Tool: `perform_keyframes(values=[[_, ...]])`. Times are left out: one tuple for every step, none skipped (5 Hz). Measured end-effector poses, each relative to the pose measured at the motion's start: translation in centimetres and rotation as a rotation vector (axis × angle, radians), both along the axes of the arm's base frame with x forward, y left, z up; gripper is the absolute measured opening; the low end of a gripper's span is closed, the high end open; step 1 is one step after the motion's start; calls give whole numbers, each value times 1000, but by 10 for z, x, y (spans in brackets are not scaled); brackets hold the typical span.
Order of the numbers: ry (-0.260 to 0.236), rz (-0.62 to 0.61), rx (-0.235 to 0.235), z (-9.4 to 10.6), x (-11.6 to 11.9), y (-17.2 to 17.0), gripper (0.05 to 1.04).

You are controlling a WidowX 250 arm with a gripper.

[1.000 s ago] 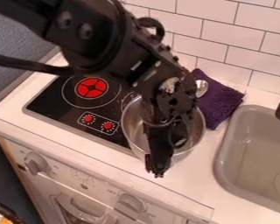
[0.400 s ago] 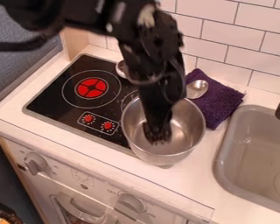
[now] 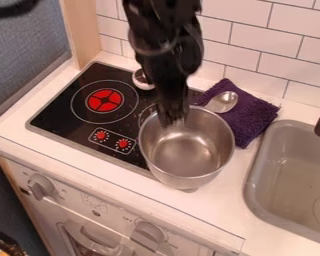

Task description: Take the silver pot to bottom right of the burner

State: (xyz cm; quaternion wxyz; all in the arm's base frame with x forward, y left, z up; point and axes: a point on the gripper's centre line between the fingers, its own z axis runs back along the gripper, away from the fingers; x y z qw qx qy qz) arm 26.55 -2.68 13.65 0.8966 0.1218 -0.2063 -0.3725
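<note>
The gripper (image 3: 173, 120) hangs over the back left part of the silver pot's rim, blurred. Upright and with nothing in it, the silver pot (image 3: 184, 150) stands at the stove's lower right corner, partly over the white counter. The black burner (image 3: 74, 112) lies to the pot's left, with a red ring at its left and red knobs in front. Part of the cooktop behind the pot is hidden by the arm.
A silver spoon (image 3: 223, 102) lies on a folded purple cloth (image 3: 246, 120) behind the pot's right side. The grey sink (image 3: 256, 172) is at the right. A small white-and-metal object (image 3: 142, 80) sits at the stove's back edge, left of the arm.
The gripper has moved up and back, from the pot's front rim across its inside to the rear rim. The pot has stayed where it was.
</note>
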Motion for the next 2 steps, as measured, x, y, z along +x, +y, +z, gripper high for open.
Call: perform_keyframes(values=[[-50,92,-15,9,7,11,1001],[-50,99,-20,8,7,12,1001]])
